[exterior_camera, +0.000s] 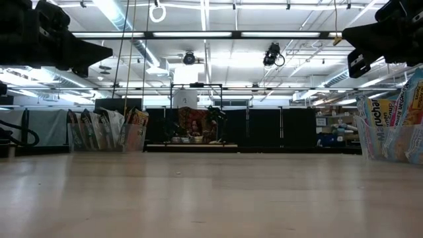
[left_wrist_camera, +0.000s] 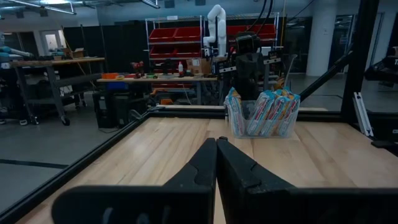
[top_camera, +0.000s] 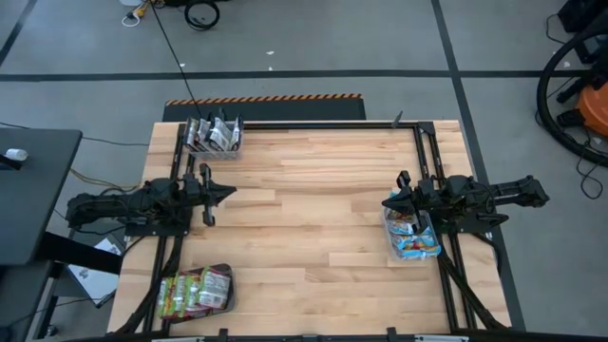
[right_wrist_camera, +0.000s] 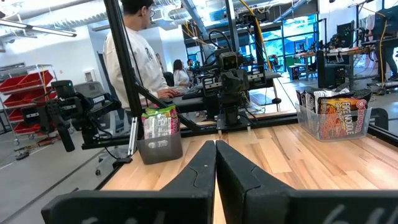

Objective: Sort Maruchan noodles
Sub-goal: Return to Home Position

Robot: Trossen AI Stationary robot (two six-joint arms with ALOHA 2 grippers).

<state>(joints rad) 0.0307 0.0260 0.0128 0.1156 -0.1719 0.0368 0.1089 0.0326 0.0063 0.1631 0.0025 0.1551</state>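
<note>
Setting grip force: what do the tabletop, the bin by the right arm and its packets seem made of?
Tabletop: wood, pale matte planks with visible joints and grain.
Bin: clear, probably rigid plastic; contents show through its walls.
Noodle packets: likely thin plastic film, brightly printed, with slight sheen.

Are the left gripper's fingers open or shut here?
Shut. In the left wrist view the left gripper has its fingers pressed together, nothing between them.

Noodles [top_camera: 211,139] sit in a far-left bin [top_camera: 215,155], a right bin [top_camera: 416,256] and, seemingly, a near-left bin [top_camera: 225,273].
</note>
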